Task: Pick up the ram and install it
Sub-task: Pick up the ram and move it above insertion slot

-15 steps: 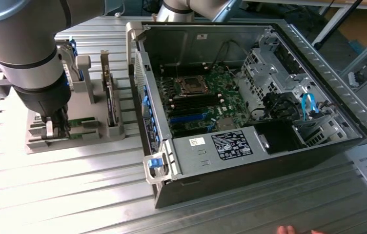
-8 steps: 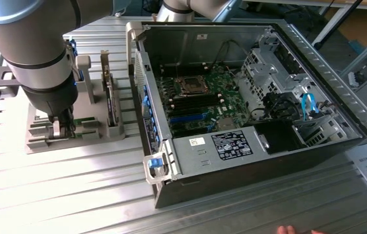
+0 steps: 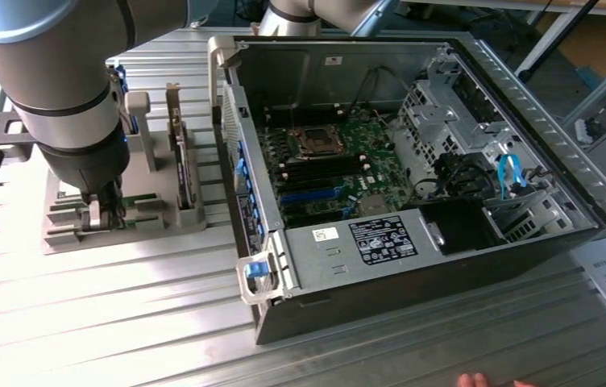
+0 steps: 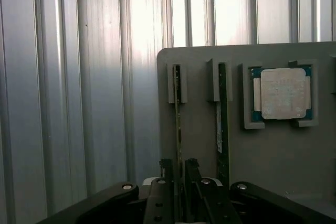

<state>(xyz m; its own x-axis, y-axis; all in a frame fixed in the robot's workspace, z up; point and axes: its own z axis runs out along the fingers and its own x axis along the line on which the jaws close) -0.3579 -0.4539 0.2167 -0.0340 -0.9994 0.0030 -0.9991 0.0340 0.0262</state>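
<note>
I see jaws apart, straddling ram (image 4: 178,119) | ram stands on edge in holder (image 4: 199,140) slot, leaving both flat faces open to grip

Ribbed aluminium table (image 3: 120,322), bright glare

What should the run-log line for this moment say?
stage: pre-grasp | gripper: open, straddling ram | ram: on edge in gray holder slot, not lifted | computer case: open, ram not installed

Slim ram (image 4: 178,114), apparently upright, edge-on.
</note>
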